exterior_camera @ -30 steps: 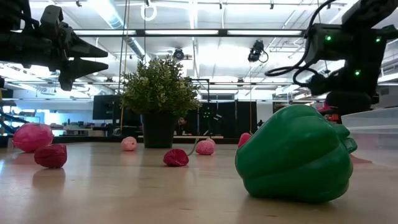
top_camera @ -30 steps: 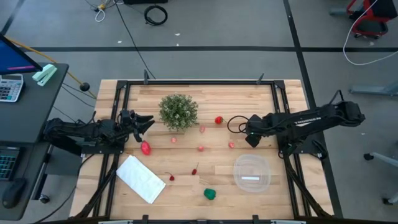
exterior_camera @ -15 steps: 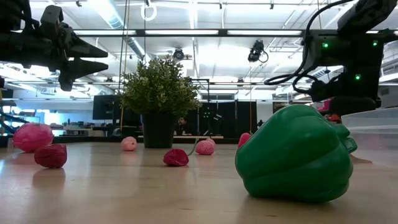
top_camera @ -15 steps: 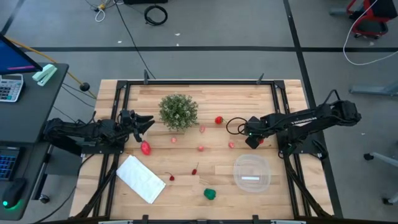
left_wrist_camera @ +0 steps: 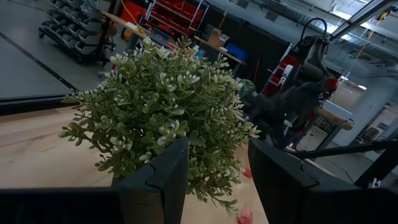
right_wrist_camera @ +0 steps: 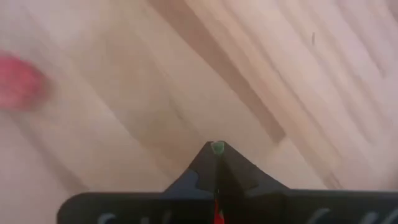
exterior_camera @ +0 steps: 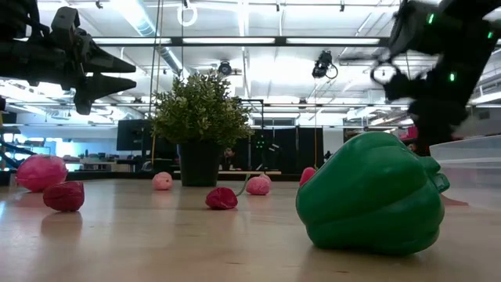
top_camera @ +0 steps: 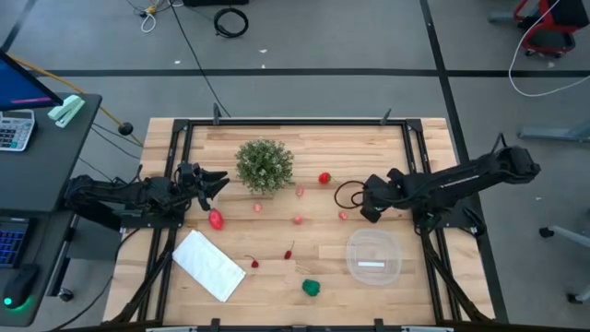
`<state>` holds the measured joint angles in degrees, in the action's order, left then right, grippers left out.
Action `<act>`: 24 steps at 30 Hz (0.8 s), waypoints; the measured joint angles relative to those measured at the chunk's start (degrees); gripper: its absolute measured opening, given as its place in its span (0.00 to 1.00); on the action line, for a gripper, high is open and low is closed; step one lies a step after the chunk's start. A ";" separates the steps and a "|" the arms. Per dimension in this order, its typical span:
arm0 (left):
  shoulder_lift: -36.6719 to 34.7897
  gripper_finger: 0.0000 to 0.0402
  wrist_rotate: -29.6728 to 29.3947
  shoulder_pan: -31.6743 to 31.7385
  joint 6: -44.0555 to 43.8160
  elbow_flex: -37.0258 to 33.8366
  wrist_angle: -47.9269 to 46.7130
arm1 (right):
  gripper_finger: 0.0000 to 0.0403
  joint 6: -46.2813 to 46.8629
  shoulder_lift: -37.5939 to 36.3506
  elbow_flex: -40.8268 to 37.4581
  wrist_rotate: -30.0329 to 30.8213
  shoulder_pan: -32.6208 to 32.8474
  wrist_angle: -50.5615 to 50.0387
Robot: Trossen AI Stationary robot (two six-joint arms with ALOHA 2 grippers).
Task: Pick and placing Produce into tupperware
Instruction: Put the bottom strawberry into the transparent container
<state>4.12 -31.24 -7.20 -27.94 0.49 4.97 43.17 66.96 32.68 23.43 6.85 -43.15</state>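
bushy plant [top_camera: 265,165], white rectangle [top_camera: 209,265] (flat), table [top_camera: 313,138]

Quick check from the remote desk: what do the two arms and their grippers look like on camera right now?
Both arms are dark, jointed and slim. The left gripper has two black, wedge-shaped fingers with stepped inner edges. The right gripper is black too, its fingers tapering to a point. A black cable loops beside the right wrist, and small green lights glow on that arm.

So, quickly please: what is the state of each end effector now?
Left end effector: open, holding nothing.
Right end effector: closed on a small red and green piece.
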 joint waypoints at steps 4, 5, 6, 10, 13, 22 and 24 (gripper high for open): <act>0.00 0.43 0.00 0.00 -0.07 0.00 -0.02 | 0.01 1.14 -3.35 3.58 0.03 6.65 1.77; 0.00 0.43 0.00 0.00 -0.12 0.00 -0.02 | 0.01 1.01 -4.24 4.61 -0.18 8.65 2.50; 0.00 0.43 0.00 0.00 -0.40 0.00 -0.04 | 0.01 0.86 -5.02 5.55 -0.75 10.56 3.17; 0.07 0.43 0.00 -0.09 -2.47 0.00 -0.47 | 0.01 2.40 -7.20 7.50 -2.60 18.49 7.52; 0.09 0.43 0.00 -0.08 -2.63 0.00 -0.50 | 0.01 4.30 -7.18 7.07 -2.90 24.26 10.37; 0.07 0.43 0.00 -0.07 -2.91 0.00 -0.52 | 0.02 13.83 5.14 6.07 -1.20 32.28 12.67; 0.07 0.43 0.00 -0.07 -2.93 0.00 -0.50 | 0.03 11.35 8.39 6.07 -1.04 32.37 14.09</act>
<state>4.19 -31.24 -7.27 -30.87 0.49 4.47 54.52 75.35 38.74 22.40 39.22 -29.06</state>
